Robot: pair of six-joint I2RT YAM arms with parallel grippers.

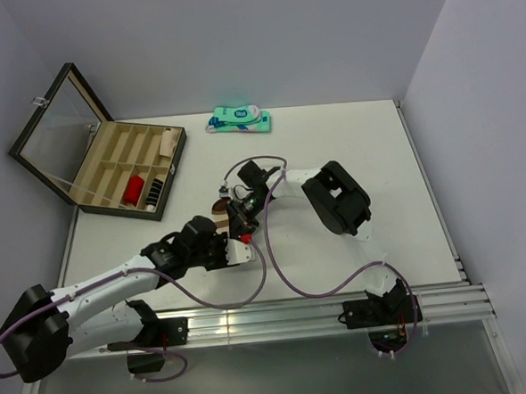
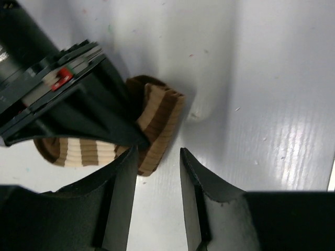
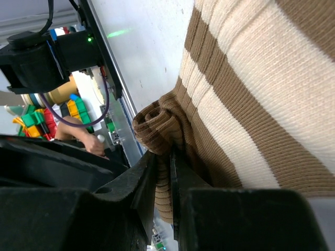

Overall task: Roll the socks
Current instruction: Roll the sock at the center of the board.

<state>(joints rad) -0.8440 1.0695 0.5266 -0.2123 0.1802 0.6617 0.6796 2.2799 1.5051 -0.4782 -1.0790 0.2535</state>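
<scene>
A brown sock (image 3: 251, 78) with wide tan bands is partly rolled, its end curled into a coil. My right gripper (image 3: 170, 157) is shut on a fold of it just below that coil. From above, the sock (image 1: 220, 207) shows at the table's middle, with the right gripper (image 1: 238, 212) right beside it. In the left wrist view the sock (image 2: 159, 115) hangs folded from the right gripper's black fingers (image 2: 112, 117). My left gripper (image 2: 157, 154) stands open just short of the sock's lower edge, with that edge showing between its fingertips. It sits close under the right gripper (image 1: 233, 241).
A dark wooden compartment box (image 1: 110, 171) with its glass lid raised stands at the back left and holds small items. A flat teal-and-white package (image 1: 239, 120) lies at the back edge. An aluminium rail (image 1: 279, 316) runs along the front, and purple cables loop over the table.
</scene>
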